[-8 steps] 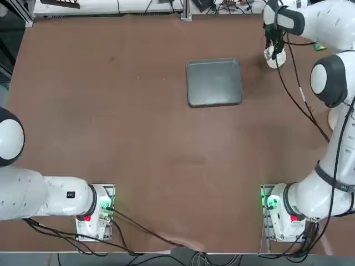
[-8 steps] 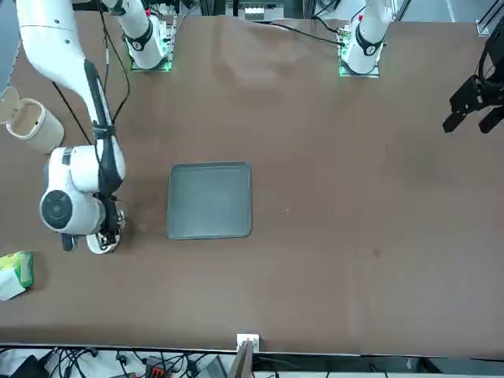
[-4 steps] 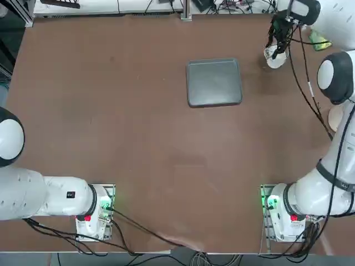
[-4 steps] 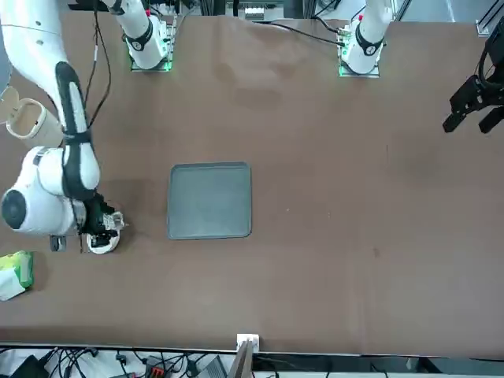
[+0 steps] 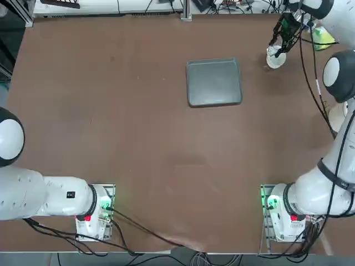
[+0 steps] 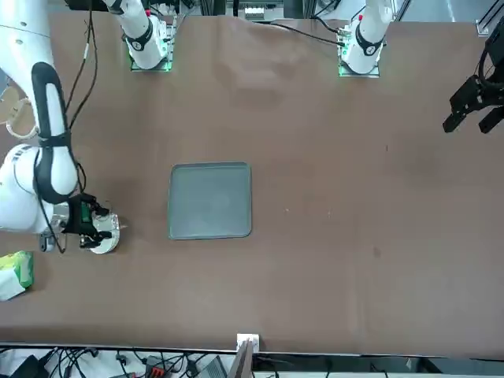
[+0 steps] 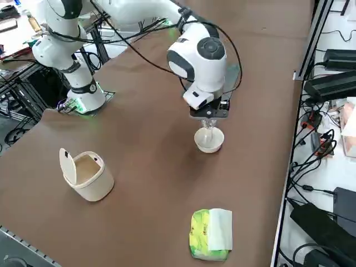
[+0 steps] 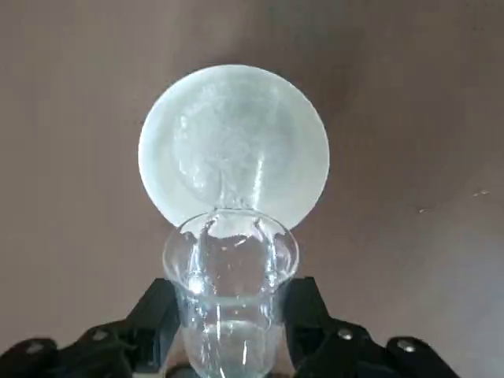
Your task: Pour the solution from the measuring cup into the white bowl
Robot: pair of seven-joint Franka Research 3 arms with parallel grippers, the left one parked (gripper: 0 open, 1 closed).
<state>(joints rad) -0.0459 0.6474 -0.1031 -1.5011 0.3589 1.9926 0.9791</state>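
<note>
You are tipping the measuring cup (image 8: 230, 287), clamped between the right gripper (image 8: 230, 331)'s fingers, its lip overhanging the white bowl (image 8: 234, 146) at the top view's upper right, so be rolling slowly and keeping the lip centred over the bowl.
</note>
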